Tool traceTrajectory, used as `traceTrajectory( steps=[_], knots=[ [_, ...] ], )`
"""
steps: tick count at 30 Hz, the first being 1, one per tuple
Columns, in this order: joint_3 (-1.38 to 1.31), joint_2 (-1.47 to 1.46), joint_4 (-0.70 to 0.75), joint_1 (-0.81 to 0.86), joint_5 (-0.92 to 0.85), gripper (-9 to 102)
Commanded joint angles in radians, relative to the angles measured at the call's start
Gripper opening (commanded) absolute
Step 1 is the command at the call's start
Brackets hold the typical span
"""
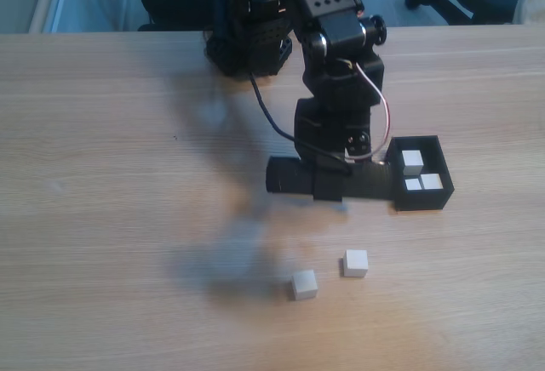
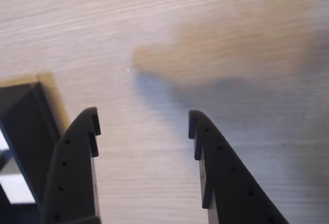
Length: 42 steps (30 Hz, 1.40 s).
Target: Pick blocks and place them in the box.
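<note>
Wood table [image 1: 102,133]; arm bent over beside box [image 1: 421,196], pincer [image 2: 144,124] partly open, empty, above bare tabletop.

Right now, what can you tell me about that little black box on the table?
The box is small, black, open-topped and thin-walled, looking like matte plastic. It sits flat on the wooden table, at the right in the fixed view, beside the arm's gripper. Three white cubes lie inside. In the wrist view its corner shows left of the open fingers, which do not touch it.
</note>
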Motion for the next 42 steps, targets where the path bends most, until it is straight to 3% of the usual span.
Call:
traceTrajectory(
  steps=[1,20,31,42],
  knots=[
    [-0.120,-0.052,-0.015,-0.006,0.011,19],
    [-0.383,-0.308,-0.060,-0.023,-0.071,21],
    [-0.402,-0.367,-0.141,0.038,-0.198,21],
    [-0.466,-0.430,-0.160,0.052,-0.209,22]
  ],
)
